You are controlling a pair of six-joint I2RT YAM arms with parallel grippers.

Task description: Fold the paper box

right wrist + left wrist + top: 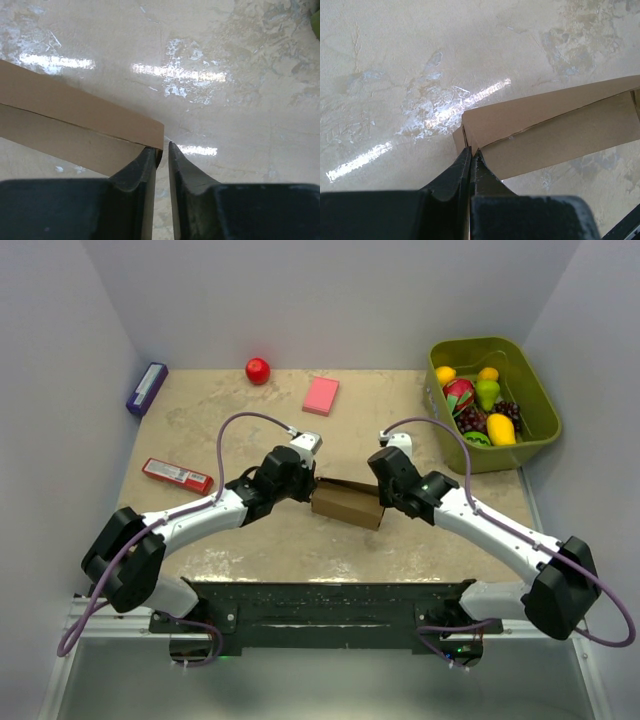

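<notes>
The paper box (347, 505) is a small brown cardboard box held above the table between my two grippers. My left gripper (305, 483) is at its left end. In the left wrist view the box (555, 130) runs off to the right, and my left gripper (471, 151) is shut on the thin edge at its end corner. My right gripper (385, 495) is at the box's right end. In the right wrist view a narrow gap remains in my right gripper (163, 147). One finger is tucked against the corner of the box (75, 125) and the other stands just outside it.
A green bin (543, 412) of toy fruit stands at the back right. A pink flat block (321, 396) and a red ball (258, 370) lie at the back. A purple item (147, 388) and a red bar (177, 475) lie at the left.
</notes>
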